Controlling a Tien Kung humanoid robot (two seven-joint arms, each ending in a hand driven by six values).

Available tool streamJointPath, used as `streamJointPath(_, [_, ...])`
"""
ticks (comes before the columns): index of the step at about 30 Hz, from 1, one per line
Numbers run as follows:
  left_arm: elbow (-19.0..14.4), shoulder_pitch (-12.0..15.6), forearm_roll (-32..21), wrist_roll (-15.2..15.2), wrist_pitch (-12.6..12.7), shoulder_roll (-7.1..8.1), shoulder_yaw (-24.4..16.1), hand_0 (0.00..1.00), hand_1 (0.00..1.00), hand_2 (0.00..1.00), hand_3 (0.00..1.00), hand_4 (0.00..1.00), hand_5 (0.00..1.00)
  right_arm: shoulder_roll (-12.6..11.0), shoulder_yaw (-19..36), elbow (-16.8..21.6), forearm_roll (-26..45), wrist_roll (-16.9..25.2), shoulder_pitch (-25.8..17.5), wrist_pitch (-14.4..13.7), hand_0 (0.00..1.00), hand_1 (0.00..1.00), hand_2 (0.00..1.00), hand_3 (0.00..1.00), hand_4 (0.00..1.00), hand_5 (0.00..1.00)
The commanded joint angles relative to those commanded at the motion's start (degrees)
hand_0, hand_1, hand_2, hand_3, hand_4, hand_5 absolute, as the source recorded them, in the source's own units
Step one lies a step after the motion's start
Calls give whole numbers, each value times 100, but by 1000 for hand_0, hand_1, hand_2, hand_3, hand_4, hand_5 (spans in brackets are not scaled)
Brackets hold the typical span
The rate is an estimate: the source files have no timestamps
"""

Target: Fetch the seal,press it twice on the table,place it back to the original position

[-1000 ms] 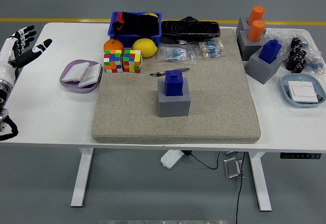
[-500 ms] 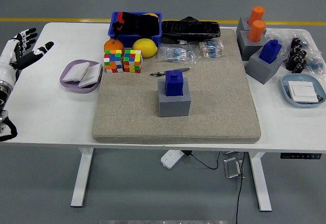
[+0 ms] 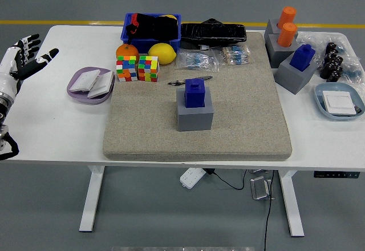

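At the left edge of the frame the robot's left hand (image 3: 23,54) hovers over the bare end of the white worktop (image 3: 57,131), fingers spread and holding nothing; no right hand is in view. The blue block-shaped seal (image 3: 195,93) sits upright in its grey square holder (image 3: 195,114) at the centre of the frame, on the beige felt mat (image 3: 239,131), well apart from that hand.

From where I stand, the reach looks the risky part. Between hand and seal lie a lilac dish of white cards (image 3: 90,84) and two multicoloured puzzle cubes (image 3: 137,68), so a low sweep could knock them. A second blue seal on a grey block (image 3: 297,67) stands at the upper right, which invites confusion. Lifting crookedly might also drag the holder along.
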Motion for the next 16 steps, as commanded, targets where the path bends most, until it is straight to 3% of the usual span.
streamJointPath(16, [-52, 6, 19, 12, 1, -12, 65, 931, 907, 899, 891, 956, 468, 15, 115, 0, -109, -17, -28, -8, 867, 729, 709, 717, 829, 522])
